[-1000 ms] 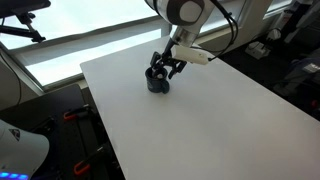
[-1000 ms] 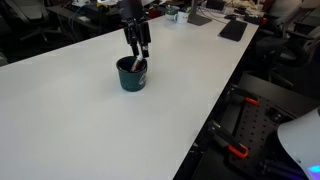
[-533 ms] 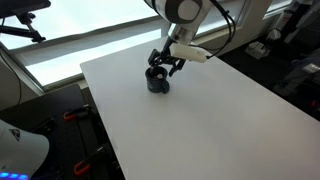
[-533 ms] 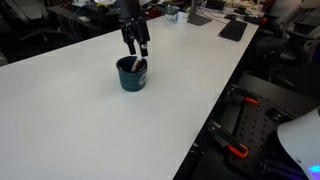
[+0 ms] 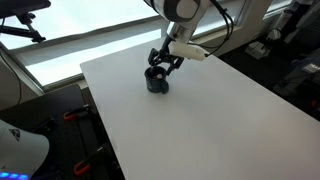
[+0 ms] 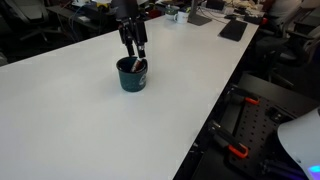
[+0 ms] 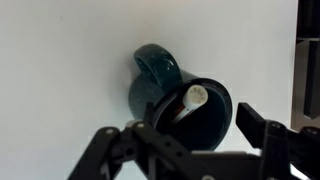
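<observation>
A dark teal mug (image 5: 157,83) stands on the white table (image 5: 210,120), also seen from the other side as the mug (image 6: 131,76). A white cylindrical object (image 7: 190,100) leans inside it, its round end at the rim. My gripper (image 5: 164,65) hangs just above the mug's mouth, fingers pointing down; the gripper (image 6: 135,48) is apart from the rim. In the wrist view the mug (image 7: 152,90) lies with its handle toward the top left, and my gripper (image 7: 200,128) stands open, its black fingers to either side of the opening, holding nothing.
The table's edge (image 5: 100,120) drops off to a dark bench top with red-handled tools (image 5: 72,115). A dark flat keyboard-like item (image 6: 233,29) lies at the table's far end. Office clutter and chairs ring the table.
The gripper has lifted slightly above the mug. The mug and the white object inside it have stayed put.
</observation>
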